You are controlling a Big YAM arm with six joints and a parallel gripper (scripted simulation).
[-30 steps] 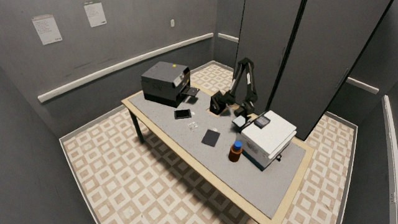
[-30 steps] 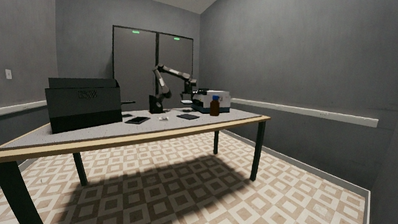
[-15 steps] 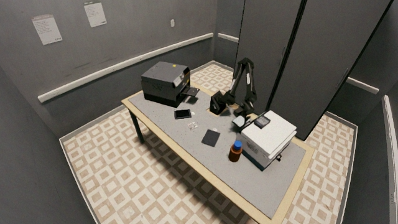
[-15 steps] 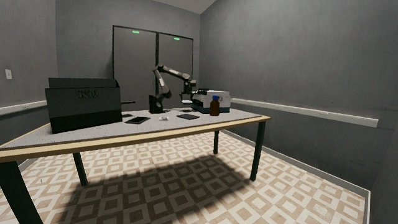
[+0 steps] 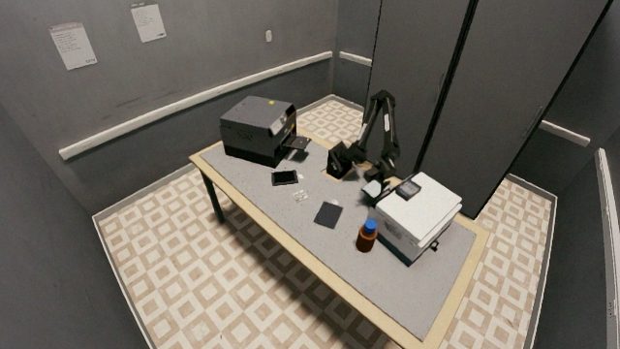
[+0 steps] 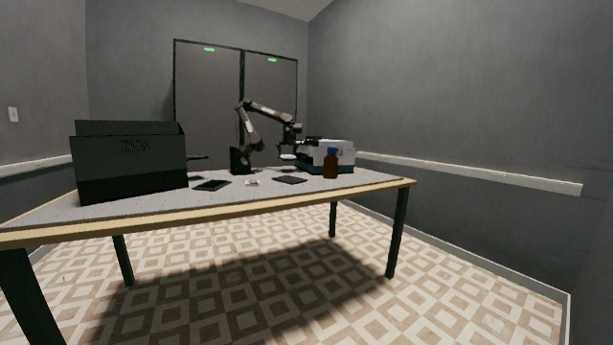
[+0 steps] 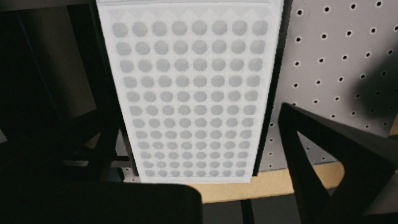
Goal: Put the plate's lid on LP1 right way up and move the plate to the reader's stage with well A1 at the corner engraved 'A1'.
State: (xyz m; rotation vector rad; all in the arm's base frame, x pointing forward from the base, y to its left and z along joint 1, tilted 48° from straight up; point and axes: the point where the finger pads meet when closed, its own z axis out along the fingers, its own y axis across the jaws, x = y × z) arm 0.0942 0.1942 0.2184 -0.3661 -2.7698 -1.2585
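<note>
Your gripper (image 5: pixel 380 186) (image 6: pixel 288 149) (image 7: pixel 198 112) has its fingers spread wide. You can see the white plate (image 5: pixel 373 188) (image 6: pixel 287 156) (image 7: pixel 192 95) beside the big white box (image 5: pixel 418 208) (image 6: pixel 325 153). The brown bottle (image 5: pixel 366 238) (image 6: pixel 330 165) with a blue cap stands near that box.

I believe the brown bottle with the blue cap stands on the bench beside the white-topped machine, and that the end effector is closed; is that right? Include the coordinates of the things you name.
Not quite: the end effector (image 7: pixel 198 112) is open, its fingers spread wide in the wrist view. The rest holds: the brown bottle (image 5: pixel 366 239) (image 6: pixel 330 167) with the blue cap does stand on the bench beside the white-topped machine (image 5: pixel 418 208) (image 6: pixel 340 158).
</note>
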